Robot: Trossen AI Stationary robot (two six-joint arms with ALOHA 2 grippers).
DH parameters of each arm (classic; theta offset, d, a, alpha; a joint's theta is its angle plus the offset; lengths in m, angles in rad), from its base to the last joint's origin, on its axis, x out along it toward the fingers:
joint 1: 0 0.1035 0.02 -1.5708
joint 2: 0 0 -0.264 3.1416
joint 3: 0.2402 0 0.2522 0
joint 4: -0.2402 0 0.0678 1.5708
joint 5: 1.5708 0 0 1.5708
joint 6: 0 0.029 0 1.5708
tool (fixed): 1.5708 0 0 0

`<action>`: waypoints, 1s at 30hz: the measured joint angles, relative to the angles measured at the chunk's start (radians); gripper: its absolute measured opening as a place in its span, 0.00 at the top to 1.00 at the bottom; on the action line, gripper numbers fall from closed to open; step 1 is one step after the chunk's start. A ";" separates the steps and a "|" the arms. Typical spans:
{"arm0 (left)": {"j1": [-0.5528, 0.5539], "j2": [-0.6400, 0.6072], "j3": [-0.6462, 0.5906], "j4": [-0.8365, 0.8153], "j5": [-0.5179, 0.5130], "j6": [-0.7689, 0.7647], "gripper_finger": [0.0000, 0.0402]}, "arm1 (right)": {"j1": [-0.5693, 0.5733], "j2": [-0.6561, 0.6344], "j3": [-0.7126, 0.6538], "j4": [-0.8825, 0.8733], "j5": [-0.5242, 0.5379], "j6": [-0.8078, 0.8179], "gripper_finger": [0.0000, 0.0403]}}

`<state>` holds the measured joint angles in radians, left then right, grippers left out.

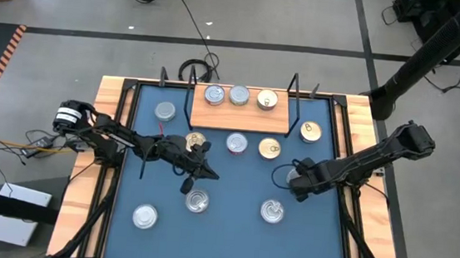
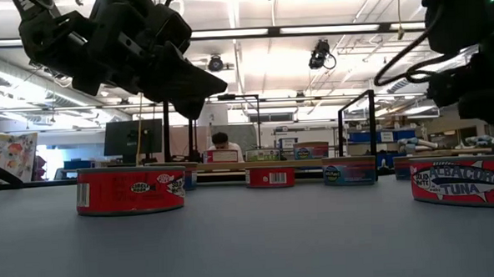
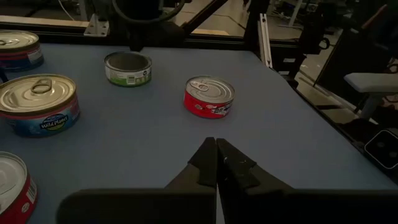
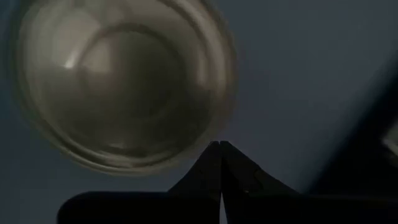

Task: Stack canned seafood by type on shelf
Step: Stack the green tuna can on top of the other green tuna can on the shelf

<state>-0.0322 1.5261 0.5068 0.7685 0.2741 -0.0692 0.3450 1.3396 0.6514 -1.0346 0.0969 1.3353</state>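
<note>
From above I see a blue desk (image 1: 229,237) with a wooden rim, and my two dark arms reaching in from either side.

The shelf (image 1: 240,111), a light wooden board with black wire uprights at its two ends, lies at the far edge of the desk. Three tins stand on it in a row: two silver-topped ones (image 1: 214,95) and a gold-topped one (image 1: 267,100).

The other tins are spread over the desk. A silver tin (image 1: 165,112) sits left of the shelf and a gold tin (image 1: 311,133) right of it. Just in front of the shelf are a gold tin (image 1: 195,140), a silver tin (image 1: 237,143) and another gold tin (image 1: 269,149). Nearer to me lie three silver tins: one (image 1: 197,200) close under the left arm, one (image 1: 272,210) to the right of centre, and one (image 1: 145,216) at the near left.

My left gripper (image 1: 195,174) hangs above the desk, left of centre, between the front row and the near tins. Its jaws are closed and hold nothing; its wrist camera shows the two fingers (image 3: 205,163) pressed together over bare blue surface, with a red-sided tin (image 3: 209,96) ahead.

My right gripper (image 1: 299,183) is on the right side, its jaws likewise closed and empty. Its wrist camera shows the tips meeting just beside a silver tin (image 4: 124,84), seen from right above.

From desk height, a red-sided tin (image 2: 131,190) stands at left and a red tin labelled tuna (image 2: 464,183) at right.
</note>
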 joint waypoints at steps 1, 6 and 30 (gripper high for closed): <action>0.000 0.000 0.000 0.000 0.000 0.001 0.99 | 0.000 0.000 -0.004 0.025 0.008 -0.009 0.98; 0.000 0.000 0.000 0.000 -0.002 0.010 0.99 | 0.000 0.000 -0.005 0.215 0.058 -0.110 0.98; 0.000 0.000 -0.001 0.007 -0.040 0.005 0.99 | -0.068 0.000 0.010 0.155 0.102 -0.180 0.98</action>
<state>-0.0322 1.5261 0.5060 0.7757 0.2340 -0.0643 0.2771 1.3396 0.6616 -0.8794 0.1990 1.1550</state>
